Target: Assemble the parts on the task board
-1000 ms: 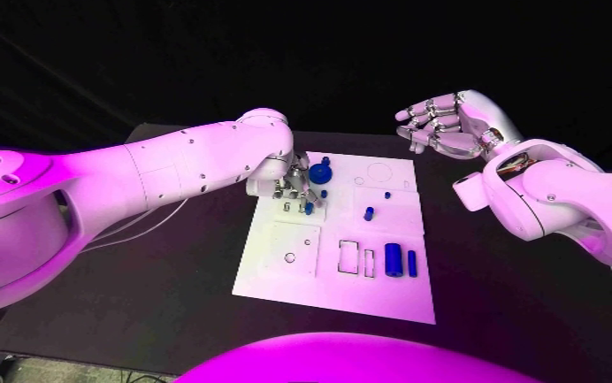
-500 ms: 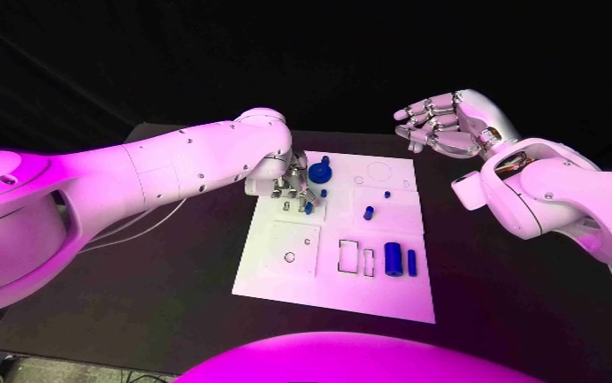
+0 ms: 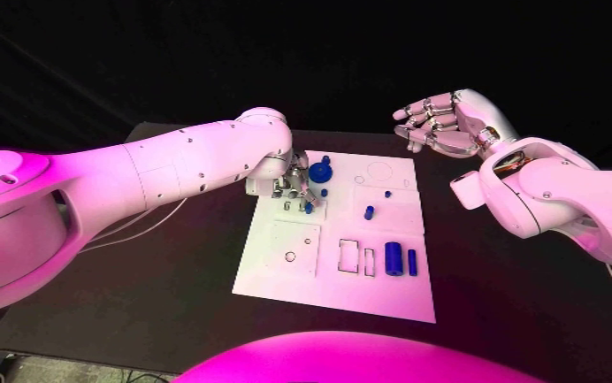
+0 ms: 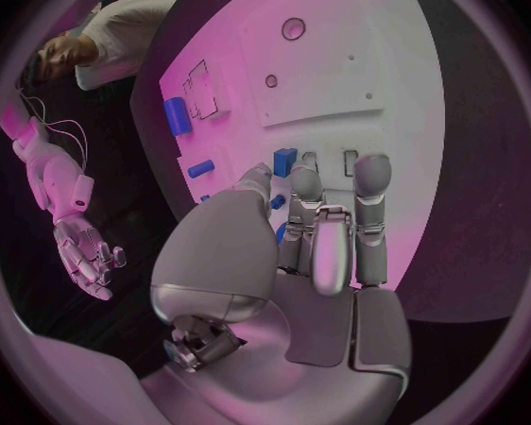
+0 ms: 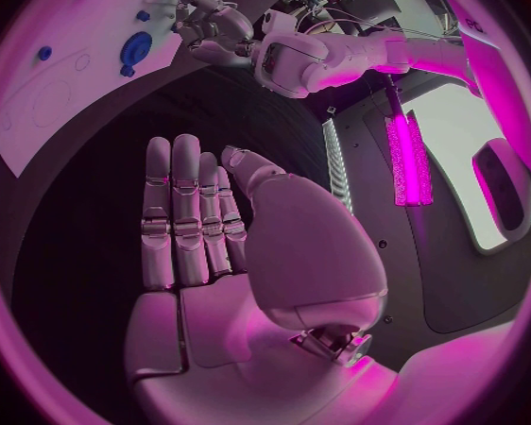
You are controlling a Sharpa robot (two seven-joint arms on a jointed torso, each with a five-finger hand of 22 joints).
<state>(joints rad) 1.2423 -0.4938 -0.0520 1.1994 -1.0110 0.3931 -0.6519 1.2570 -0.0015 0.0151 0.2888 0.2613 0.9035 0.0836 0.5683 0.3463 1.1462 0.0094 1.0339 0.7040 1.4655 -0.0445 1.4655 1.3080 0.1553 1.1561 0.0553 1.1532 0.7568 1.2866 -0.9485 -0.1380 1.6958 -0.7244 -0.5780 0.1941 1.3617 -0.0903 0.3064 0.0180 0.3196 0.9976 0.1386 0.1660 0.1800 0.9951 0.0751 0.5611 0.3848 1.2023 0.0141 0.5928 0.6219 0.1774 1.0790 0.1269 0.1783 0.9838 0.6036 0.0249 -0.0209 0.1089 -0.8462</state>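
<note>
Black table (image 3: pixel 153 294); left robot hand (image 4: pixel 318 217) fingertips down above task board (image 3: pixel 383 286), grip unclear; right robot hand (image 5: pixel 207 217) spread, empty.

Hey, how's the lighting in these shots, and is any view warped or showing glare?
Head view: magenta light washes the task board and both arms, and the background stays black. Left wrist view: fisheye bends the board's straight edges, and highlights shine on the left hand. Right wrist view: same circular warp, with the right hand lit pink and a bright magenta strip beyond it.
</note>
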